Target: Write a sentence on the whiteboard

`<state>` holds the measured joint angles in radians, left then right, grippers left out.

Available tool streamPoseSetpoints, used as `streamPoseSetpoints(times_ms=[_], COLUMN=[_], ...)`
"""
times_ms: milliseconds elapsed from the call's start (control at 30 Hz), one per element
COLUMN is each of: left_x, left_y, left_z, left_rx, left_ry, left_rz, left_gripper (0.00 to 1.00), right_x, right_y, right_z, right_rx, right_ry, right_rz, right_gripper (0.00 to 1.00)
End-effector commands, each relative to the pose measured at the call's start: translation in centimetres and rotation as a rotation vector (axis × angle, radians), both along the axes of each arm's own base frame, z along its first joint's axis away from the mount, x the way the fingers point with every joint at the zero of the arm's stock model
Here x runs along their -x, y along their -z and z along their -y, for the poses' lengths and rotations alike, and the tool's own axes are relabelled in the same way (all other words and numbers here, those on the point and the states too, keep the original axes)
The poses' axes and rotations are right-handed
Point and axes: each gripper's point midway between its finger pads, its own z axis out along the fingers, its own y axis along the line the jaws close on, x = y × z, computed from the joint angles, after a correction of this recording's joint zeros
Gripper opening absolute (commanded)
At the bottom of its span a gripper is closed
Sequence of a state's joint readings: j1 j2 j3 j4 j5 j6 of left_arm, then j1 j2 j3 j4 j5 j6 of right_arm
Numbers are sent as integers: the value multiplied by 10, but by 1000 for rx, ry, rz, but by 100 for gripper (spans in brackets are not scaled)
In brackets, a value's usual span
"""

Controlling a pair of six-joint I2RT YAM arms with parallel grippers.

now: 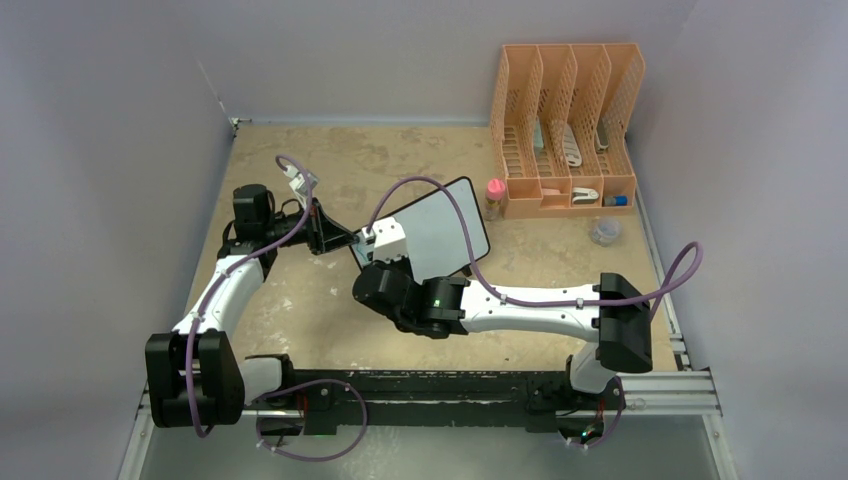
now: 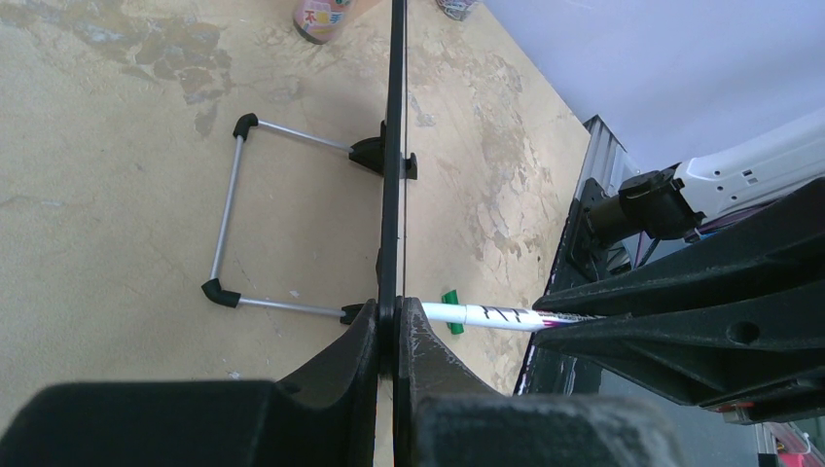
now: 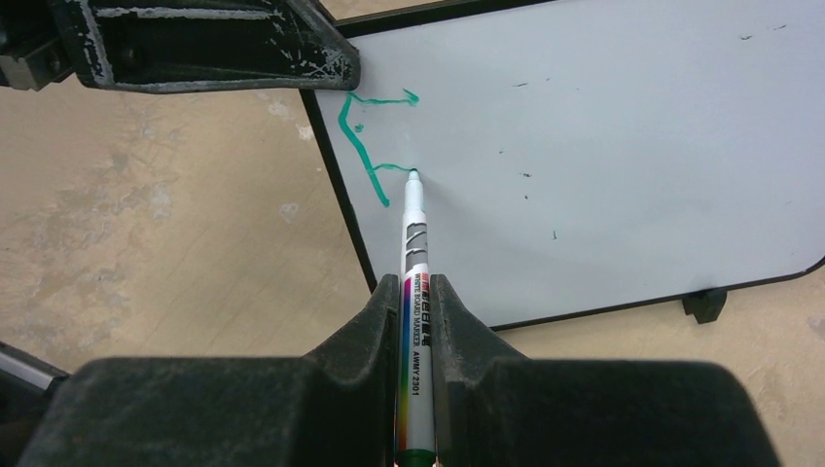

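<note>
The whiteboard stands tilted on the table, and its white face fills the right wrist view. My left gripper is shut on the board's left edge; the left wrist view shows the board edge-on between the closed jaws. My right gripper is shut on a white marker with its green tip touching the board. Of the sentence, only a green "F" shape shows near the board's left edge. The marker also shows in the left wrist view.
An orange file rack stands at the back right, with a pink-capped bottle and a small clear container beside it. The board's wire stand rests on the table behind it. A small green piece lies by the marker.
</note>
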<state>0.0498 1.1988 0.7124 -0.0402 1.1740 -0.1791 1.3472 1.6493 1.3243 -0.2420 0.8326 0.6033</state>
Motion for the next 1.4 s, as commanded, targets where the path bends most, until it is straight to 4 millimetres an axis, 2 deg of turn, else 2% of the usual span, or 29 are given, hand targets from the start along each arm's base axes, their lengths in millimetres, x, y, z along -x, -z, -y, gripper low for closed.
streamPoseSetpoints(times_ms=[0,367,700,900,1367], left_x=[2,2,1,0,-1], left_y=[-8,-7,-6,-6,-6], left_z=[6,6,5,6,5], left_rx=[1,0,-5,-7,-10], left_ry=[38,39,34,32,30], left_rz=[31,29,29,27,27], left_gripper=[0,0,0,0,0], right_x=[-11,-13,-1,-8,-12], right_y=[-20,-25,-39,-35,-29], right_z=[2,4,11,24,26], right_rx=[-46,-62,-111,-74,-108], right_ry=[71,84,-5,25,12], right_rz=[37,44,36,53,39], right_gripper=[0,0,0,0,0])
